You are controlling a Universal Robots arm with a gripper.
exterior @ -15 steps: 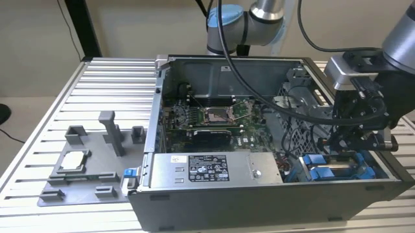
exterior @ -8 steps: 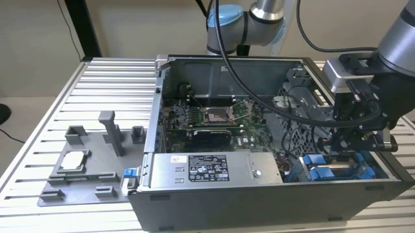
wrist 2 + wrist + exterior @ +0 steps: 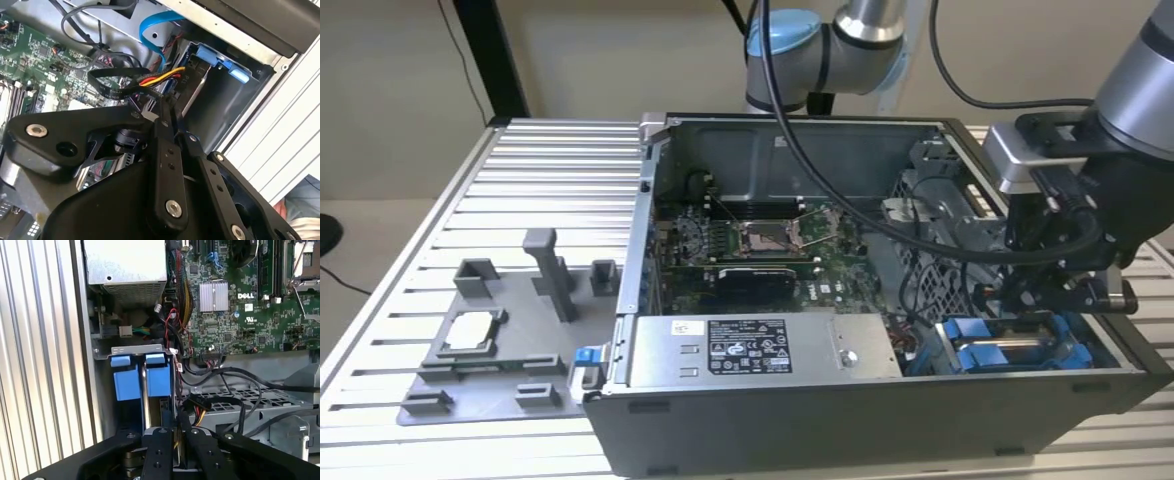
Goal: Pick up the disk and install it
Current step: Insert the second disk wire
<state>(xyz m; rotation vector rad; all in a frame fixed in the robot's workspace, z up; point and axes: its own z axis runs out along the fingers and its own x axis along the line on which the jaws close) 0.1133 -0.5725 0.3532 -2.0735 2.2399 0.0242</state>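
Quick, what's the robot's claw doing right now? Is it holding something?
Gripper: shut on the disk, with its blue carrier down in the computer case bay.

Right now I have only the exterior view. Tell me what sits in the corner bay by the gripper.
Observer: In the first wrist view, two blue carrier tabs stand side by side in the bay under a metal bracket, just ahead of the gripper.
Operator: Check for cables near the gripper.
Observer: A yellow, red and black wire bundle runs right beside it.
Operator: Report anything else around that bay.
Observer: In the second wrist view, a flat blue cable loops close to the blue carrier's end.
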